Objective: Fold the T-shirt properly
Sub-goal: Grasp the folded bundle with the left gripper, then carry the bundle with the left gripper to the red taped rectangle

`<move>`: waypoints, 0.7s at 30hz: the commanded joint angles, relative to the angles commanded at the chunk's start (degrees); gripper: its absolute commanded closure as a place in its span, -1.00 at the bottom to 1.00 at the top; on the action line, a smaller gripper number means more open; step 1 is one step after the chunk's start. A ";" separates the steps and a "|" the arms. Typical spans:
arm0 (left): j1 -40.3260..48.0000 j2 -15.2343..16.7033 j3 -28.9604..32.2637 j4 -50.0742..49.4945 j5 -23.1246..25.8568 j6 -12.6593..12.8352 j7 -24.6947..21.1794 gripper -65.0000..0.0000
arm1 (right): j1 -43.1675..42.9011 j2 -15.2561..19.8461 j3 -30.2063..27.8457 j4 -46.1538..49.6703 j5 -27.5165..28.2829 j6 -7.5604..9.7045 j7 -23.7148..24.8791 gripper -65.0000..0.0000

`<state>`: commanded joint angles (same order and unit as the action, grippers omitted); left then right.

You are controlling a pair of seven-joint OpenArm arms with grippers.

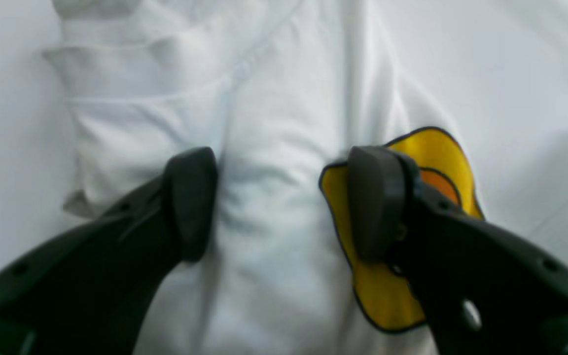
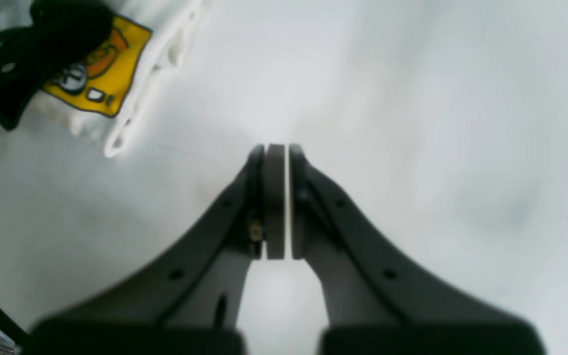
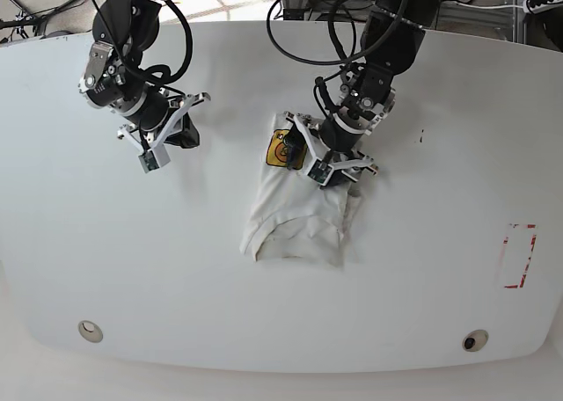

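The left claw [image 1: 284, 204] hung wide open over the folded T-shirt [image 3: 299, 212], probably to press it; the right claw [image 2: 278, 197] waited closed, empty.

White table [image 3: 106, 269] under even light.
Rounded front edge; red rectangle mark [image 3: 517, 256] at 3 o'clock; round holes [image 3: 89, 331] at 7 and [image 3: 475, 340] 5 o'clock; cables [image 3: 299, 5] at 12.

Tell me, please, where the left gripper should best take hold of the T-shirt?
Probably the raised ridge of cloth running between the open fingers of the left gripper, beside the yellow print, coming straight down from above. The T-shirt lies bunched there, so that ridge stands up enough to pinch.
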<state>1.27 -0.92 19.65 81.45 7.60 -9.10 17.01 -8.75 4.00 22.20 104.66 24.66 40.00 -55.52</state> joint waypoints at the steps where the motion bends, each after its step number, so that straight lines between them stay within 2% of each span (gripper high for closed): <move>1: 0.09 -0.26 0.00 0.35 0.00 0.00 0.00 -0.21 | 0.00 0.00 0.00 0.00 0.00 0.00 0.00 0.98; 8: 1.58 -0.53 0.00 11.25 0.09 -0.18 0.26 -0.21 | 0.00 0.00 0.00 0.09 0.00 0.00 0.00 0.98; 11: 1.14 0.00 0.09 12.92 0.18 0.00 0.35 -0.21 | -0.26 0.00 0.00 0.09 0.00 0.00 0.00 0.98; 16: -4.40 2.90 0.09 7.03 0.35 0.00 0.35 -0.21 | -0.26 0.00 0.00 0.09 0.00 0.00 0.00 0.98; 21: -10.99 5.80 0.09 -3.25 0.26 0.00 3.52 -0.21 | -0.35 0.00 0.00 0.09 0.00 0.00 -0.09 0.98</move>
<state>-9.71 4.88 19.74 78.20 7.87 -9.10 20.53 -9.10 4.00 22.20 104.75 24.66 40.00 -55.60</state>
